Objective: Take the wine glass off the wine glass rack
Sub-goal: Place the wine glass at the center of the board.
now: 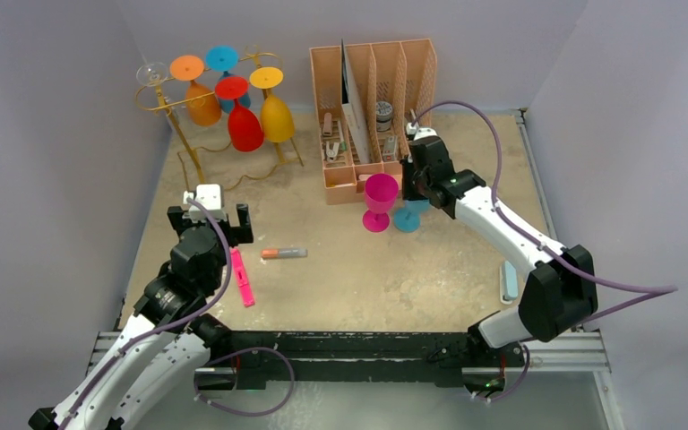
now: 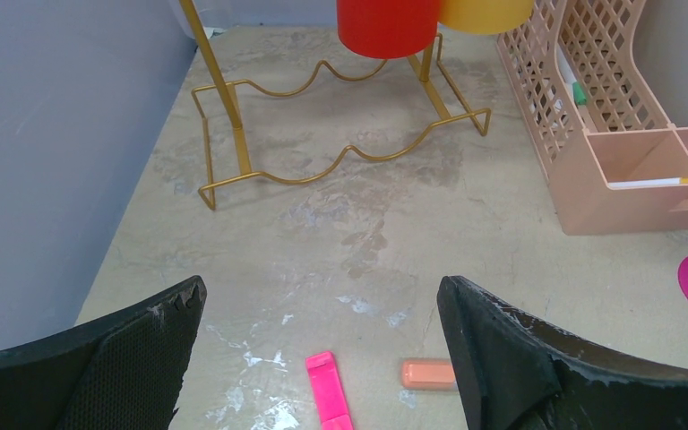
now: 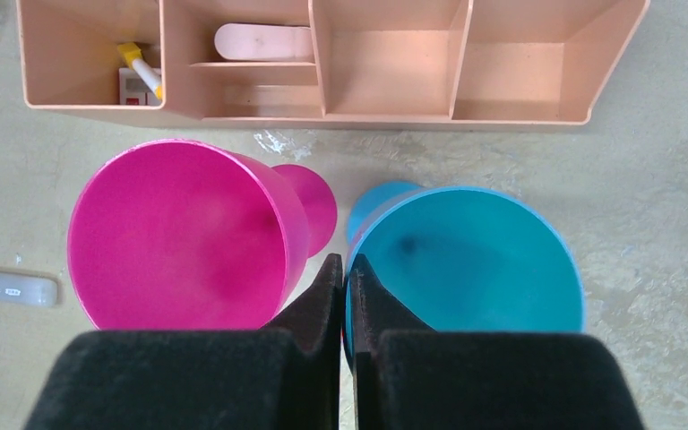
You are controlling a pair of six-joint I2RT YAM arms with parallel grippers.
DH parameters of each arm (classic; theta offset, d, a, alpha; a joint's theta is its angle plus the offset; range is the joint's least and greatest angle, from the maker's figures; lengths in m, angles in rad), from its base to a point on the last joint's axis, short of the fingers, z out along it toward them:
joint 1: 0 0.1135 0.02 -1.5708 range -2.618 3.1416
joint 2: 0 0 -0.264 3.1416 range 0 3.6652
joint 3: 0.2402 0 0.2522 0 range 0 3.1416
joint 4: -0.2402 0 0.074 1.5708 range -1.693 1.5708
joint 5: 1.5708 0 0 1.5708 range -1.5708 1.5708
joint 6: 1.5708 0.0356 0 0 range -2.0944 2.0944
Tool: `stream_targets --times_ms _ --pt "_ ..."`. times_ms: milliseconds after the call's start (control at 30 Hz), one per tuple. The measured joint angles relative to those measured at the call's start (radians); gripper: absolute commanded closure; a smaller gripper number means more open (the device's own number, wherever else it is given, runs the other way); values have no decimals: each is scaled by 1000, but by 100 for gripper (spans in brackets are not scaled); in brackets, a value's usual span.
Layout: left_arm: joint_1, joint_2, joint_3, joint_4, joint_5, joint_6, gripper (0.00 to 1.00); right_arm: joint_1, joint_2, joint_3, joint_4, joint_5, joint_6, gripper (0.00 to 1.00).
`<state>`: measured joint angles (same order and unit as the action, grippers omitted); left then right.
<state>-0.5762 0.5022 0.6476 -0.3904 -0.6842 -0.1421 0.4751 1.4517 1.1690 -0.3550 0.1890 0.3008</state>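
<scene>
The gold wire wine glass rack [image 1: 188,152] stands at the back left. Orange [image 1: 202,103], red [image 1: 245,125], yellow [image 1: 277,116], blue and clear glasses hang upside down from it. In the left wrist view its wavy base [image 2: 322,170] lies ahead, under the red [image 2: 387,25] and yellow [image 2: 484,11] bowls. My left gripper [image 1: 218,219] [image 2: 321,287] is open and empty, short of the rack. A pink wine glass [image 1: 379,193] [image 3: 179,237] and a teal one [image 1: 406,219] [image 3: 466,260] stand upright before the organiser. My right gripper [image 1: 412,193] [image 3: 345,269] is shut on the teal glass's rim.
The peach desk organiser [image 1: 372,116] [image 3: 322,54] [image 2: 627,161] stands at the back centre. A flat pink object [image 1: 243,278] [image 2: 330,394] and an orange-capped marker [image 1: 284,253] [image 2: 427,374] lie near the left gripper. A pale blue bar [image 1: 508,280] lies right. Walls enclose the table.
</scene>
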Motion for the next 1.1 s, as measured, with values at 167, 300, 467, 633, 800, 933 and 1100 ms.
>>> stream_targets --times_ms 167,300,467,633,800,933,1100 --pt "0 0 0 0 -2 4 0 0 22 27 -14 -2 -11 90" --pt "0 4 0 0 -3 5 0 0 23 35 -27 -2 -18 86" --pt "0 14 0 0 -3 5 0 0 23 53 -49 -2 -27 83" --pt "0 18 0 0 -3 5 0 0 23 70 -69 -3 -34 82" --pt "0 19 0 0 -5 5 1 0 23 96 -85 -3 -35 84" --pt "0 26 0 0 -11 5 2 0 23 108 -89 -7 -37 91" --pt "0 39 0 0 -16 5 2 0 30 123 -111 -20 -41 97"
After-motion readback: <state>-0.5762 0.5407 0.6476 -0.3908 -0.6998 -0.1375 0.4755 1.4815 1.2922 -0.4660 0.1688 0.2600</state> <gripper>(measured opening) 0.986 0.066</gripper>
